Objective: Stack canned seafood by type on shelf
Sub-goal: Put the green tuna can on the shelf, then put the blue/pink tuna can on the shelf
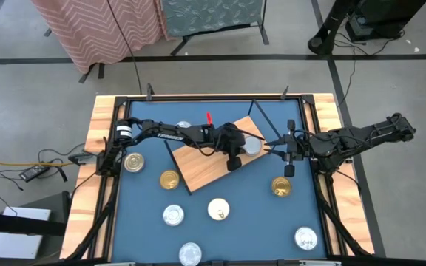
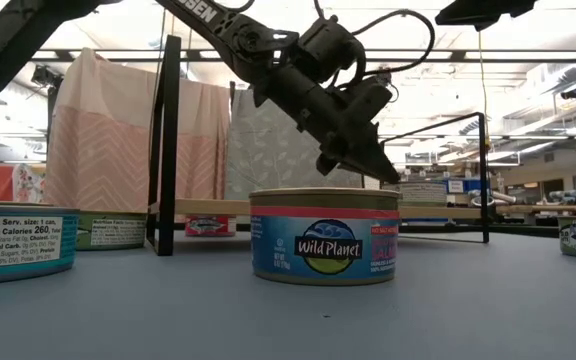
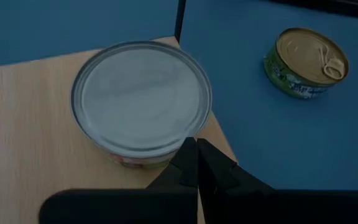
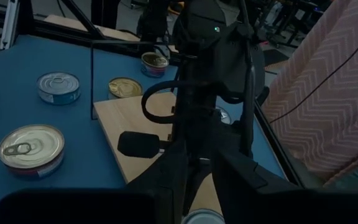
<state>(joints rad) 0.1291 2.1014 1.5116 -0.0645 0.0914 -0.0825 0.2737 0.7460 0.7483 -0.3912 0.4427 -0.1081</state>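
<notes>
The shelf (image 1: 207, 166), a light-wood board with black wire end frames, lies slantwise on the blue table. A silver-lidded tin (image 3: 142, 99) of the canned seafood stands on its base at the board's right corner (image 1: 251, 145). My left gripper (image 3: 196, 149) is shut, slanting down, with its tips at this tin's side. My right gripper (image 1: 289, 168) hovers to the right of the shelf, above the table, with a narrow gap between its fingers (image 4: 207, 163) and nothing in it. Other tins, gold (image 1: 281, 186) and silver (image 1: 173, 215), lie loose on the table. My left gripper has its shut fingertips (image 3: 188, 155) right at the lower side wall (image 3: 160, 158) of the silver-lidded tin, coming slantwise from above on the side toward the board's middle. I cannot tell whether they touch it. The tin stands flat on the board.
Gold tins (image 1: 133, 161) (image 1: 169, 179) lie left of the shelf, and several silver ones (image 1: 218, 209) (image 1: 306, 238) (image 1: 190, 253) toward the near edge. A blue-labelled tin (image 2: 325, 238) stands close before the low camera. A wooden rim (image 1: 98, 148) borders the table.
</notes>
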